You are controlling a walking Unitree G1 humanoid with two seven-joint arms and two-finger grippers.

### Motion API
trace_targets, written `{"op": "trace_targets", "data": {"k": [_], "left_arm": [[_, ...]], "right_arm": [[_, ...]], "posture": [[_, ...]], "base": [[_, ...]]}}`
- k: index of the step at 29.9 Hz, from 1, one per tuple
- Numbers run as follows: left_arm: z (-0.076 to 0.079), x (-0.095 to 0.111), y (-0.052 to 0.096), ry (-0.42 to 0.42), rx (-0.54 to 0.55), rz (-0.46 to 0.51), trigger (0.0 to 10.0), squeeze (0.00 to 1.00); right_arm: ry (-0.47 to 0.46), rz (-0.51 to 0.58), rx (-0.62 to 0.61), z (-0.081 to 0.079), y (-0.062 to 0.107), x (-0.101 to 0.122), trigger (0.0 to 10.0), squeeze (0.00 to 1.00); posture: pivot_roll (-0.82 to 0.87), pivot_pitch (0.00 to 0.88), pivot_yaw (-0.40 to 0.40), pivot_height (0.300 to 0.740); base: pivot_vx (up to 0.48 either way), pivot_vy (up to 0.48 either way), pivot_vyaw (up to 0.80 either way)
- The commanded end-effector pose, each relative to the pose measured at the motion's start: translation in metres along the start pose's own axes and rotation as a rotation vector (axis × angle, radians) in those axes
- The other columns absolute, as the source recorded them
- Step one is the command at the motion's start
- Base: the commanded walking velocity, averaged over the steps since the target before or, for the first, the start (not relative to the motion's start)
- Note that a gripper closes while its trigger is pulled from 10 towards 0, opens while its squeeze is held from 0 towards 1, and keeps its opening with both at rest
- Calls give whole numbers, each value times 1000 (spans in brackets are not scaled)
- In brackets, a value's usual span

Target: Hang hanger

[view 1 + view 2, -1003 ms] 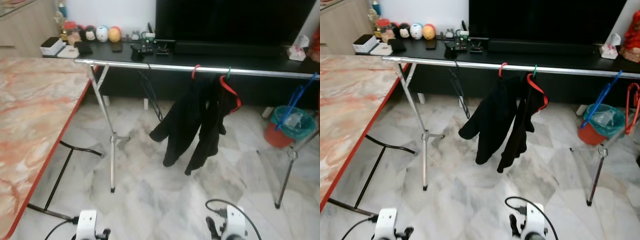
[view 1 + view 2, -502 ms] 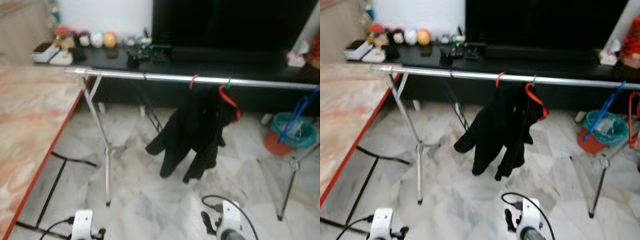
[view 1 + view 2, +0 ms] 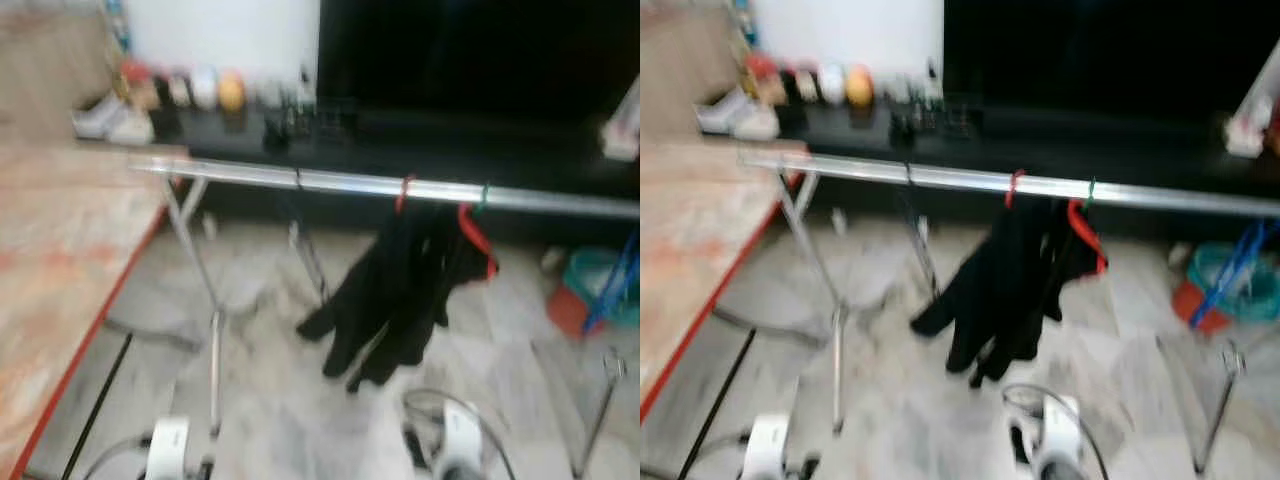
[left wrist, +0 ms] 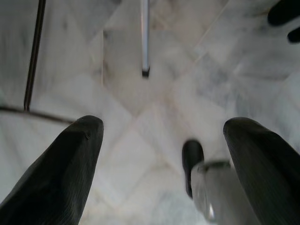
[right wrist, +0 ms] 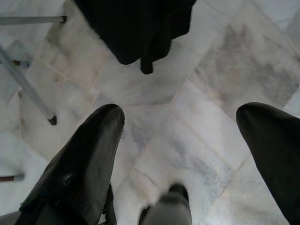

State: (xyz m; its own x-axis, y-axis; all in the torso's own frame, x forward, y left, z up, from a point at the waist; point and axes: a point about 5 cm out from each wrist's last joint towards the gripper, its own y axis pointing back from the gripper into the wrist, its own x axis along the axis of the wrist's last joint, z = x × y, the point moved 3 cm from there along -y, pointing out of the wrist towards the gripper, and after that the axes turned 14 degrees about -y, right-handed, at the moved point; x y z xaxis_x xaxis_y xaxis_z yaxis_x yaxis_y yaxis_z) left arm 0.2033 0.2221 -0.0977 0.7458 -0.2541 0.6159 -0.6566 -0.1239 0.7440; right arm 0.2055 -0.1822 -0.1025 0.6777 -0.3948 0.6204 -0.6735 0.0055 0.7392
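Looking at the rail (image 3: 330, 183), I judge the task is still at an early stage: a black garment (image 3: 400, 290) with red trim hangs there by its hanger's green hook, and a second red hook (image 3: 402, 190) sits on the rail just beside it. Both head views are blurred, so I cannot tell how well each hook is seated. I see no hanger in either gripper, and none on the table (image 3: 60, 260) as far as the blur allows. What is left, I think, is to reach for the hanging clothes and handle them.

The left gripper (image 4: 164, 154) hangs low with its fingers spread wide and nothing between them, only floor (image 4: 154, 98) below. The right gripper (image 5: 180, 140) is also wide apart and empty, near the garment's lower edge but not touching it.
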Motion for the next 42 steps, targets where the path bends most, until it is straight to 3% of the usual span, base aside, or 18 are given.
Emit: {"op": "trace_targets", "data": {"k": [1, 9, 15, 22, 27, 34, 36, 42], "left_arm": [[7, 0, 0, 11, -17, -9, 10000, 0], [7, -2, 0, 5, -21, -14, 10000, 0], [7, -7, 1, 6, -21, -26, 10000, 0], [7, -12, 3, 11, -26, -37, 10000, 0], [7, -15, 4, 8, -28, -44, 10000, 0], [7, -17, 4, 0, -32, -51, 10000, 0], [7, -17, 4, -4, -35, -52, 10000, 0], [6, -20, 5, -9, -31, -60, 10000, 0]], "right_arm": [[4, 0, -29, 12, 2, 0, 10000, 0], [7, 10, -33, 13, 2, 2, 10000, 0], [23, 97, 45, -3, -1, 21, 10000, 0], [25, 196, 54, 0, 3, 31, 10000, 0], [86, 313, 110, -3, 10, 43, 10000, 0], [104, 504, 134, -5, 24, 70, 10000, 0], [140, 581, 156, -13, 29, 85, 10000, 0], [127, 739, 202, -39, 38, 137, 10000, 0]], "posture": [[-37, 0, -9, 740], [-37, 0, -9, 740], [-36, 0, -14, 740], [-40, 0, -20, 740], [-44, 0, -23, 740], [-47, 0, -23, 740], [-49, 0, -21, 740], [-49, 0, -17, 740]], "base": [[247, 0, 0], [62, 0, 0], [0, 0, 0], [0, 0, 0], [0, 0, 0], [0, 0, 0], [0, 0, 0], [0, 0, 0]]}}
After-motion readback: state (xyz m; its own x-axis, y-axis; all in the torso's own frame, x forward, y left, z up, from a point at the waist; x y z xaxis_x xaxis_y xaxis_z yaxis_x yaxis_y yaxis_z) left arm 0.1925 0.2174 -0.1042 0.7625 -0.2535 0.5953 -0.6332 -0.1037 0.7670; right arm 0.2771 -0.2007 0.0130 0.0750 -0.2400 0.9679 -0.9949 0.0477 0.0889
